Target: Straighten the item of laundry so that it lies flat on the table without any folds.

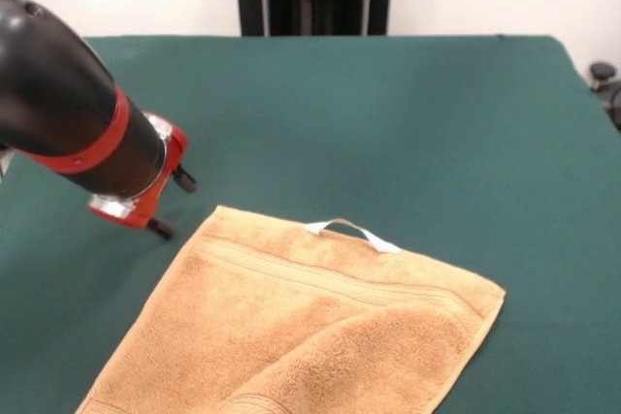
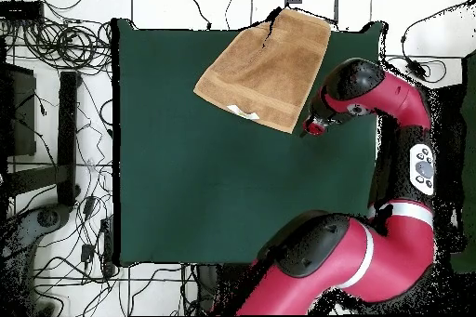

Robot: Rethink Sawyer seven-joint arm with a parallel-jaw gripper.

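Looking at the front view, the tool [image 1: 173, 204] sits low over the green bench [image 1: 388, 113], just off the towel's [image 1: 310, 327] corner, and the red and black arm [image 1: 68, 109] comes in from the side behind it. Two dark fingertips [image 1: 161, 230] poke out of the red end piece with a gap between them, so it's spread and not pinching anything. The towel starts right beside the tool and runs away from it toward the bench edge; from overhead, the towel [image 2: 270, 67] lies at an angle, and its far end hangs a bit past the bench [image 2: 186, 183] edge, with the tool [image 2: 311, 128] just next to its nearest corner, not clearly touching. On the hem closest to the tool's side there's a small white loop tag [image 1: 354, 232] sticking up. One part of the towel looks doubled over, a fold line crossing it on the side away from the tool, so it isn't fully flat.
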